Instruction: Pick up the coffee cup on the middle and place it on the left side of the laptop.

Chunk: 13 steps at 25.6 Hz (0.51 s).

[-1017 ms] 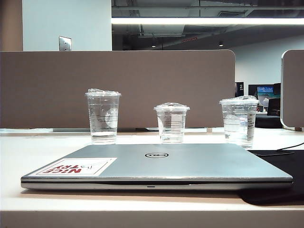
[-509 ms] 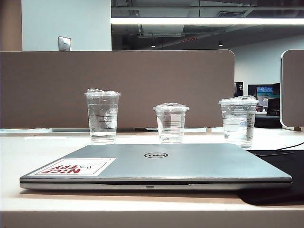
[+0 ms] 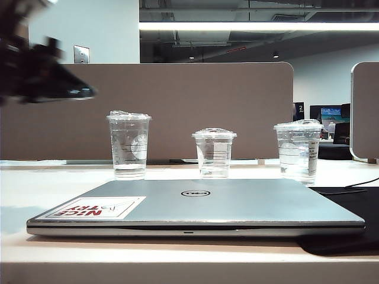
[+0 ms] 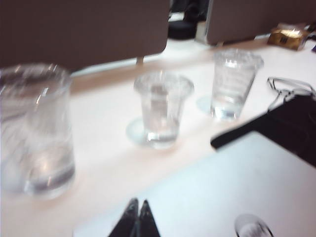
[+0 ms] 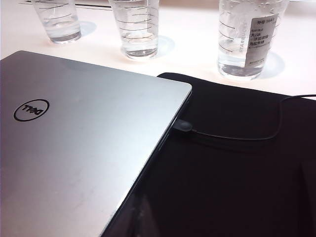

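Observation:
The coffee cup (image 3: 214, 152), squat and clear with a domed lid and some water, stands in the middle of the cup row behind the laptop (image 3: 237, 204). It also shows in the left wrist view (image 4: 163, 111) and the right wrist view (image 5: 136, 29). The silver Dell laptop (image 5: 74, 133) lies closed. My left gripper (image 3: 89, 92) hangs blurred in the air at the upper left, well above the table. Its tips (image 4: 138, 203) are shut and empty over the laptop's lid (image 4: 237, 187). My right gripper (image 5: 139, 210) is a dim dark shape against the black mat.
A taller clear cup with a round logo (image 3: 129, 145) stands left of the coffee cup, and a labelled clear cup (image 3: 298, 151) stands to its right. A black mat (image 5: 237, 173) with a cable (image 5: 237, 138) lies right of the laptop. A brown partition (image 3: 177, 106) rises behind.
My left arm has swung into the exterior view at the upper left, where nothing showed before. Cups and laptop have not moved.

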{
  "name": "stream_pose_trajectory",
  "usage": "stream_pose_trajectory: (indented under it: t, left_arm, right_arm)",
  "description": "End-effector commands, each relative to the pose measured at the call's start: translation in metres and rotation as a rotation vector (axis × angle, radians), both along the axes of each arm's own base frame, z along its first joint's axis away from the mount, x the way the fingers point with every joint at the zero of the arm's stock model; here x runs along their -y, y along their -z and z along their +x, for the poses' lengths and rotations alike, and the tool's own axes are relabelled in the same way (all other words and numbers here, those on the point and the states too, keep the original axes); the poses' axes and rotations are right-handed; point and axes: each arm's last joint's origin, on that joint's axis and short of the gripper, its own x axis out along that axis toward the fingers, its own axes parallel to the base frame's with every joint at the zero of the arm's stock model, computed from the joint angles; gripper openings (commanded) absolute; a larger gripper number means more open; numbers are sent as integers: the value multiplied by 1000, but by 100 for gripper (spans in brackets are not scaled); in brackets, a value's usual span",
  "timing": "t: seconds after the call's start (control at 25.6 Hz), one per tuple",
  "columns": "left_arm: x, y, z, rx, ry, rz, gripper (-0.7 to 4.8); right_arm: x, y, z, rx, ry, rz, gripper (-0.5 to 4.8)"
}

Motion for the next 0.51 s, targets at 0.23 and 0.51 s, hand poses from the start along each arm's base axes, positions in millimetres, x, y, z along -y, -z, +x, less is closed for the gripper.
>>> stream_pose_trajectory:
  t: [0.23, 0.51]
  left_arm:
    - [31, 14, 87, -10, 171, -24, 126]
    - [51, 32, 149, -106, 236, -17, 284]
  right_arm:
    - [0, 0, 0, 14, 2, 4, -5]
    - [0, 0, 0, 14, 2, 4, -5]
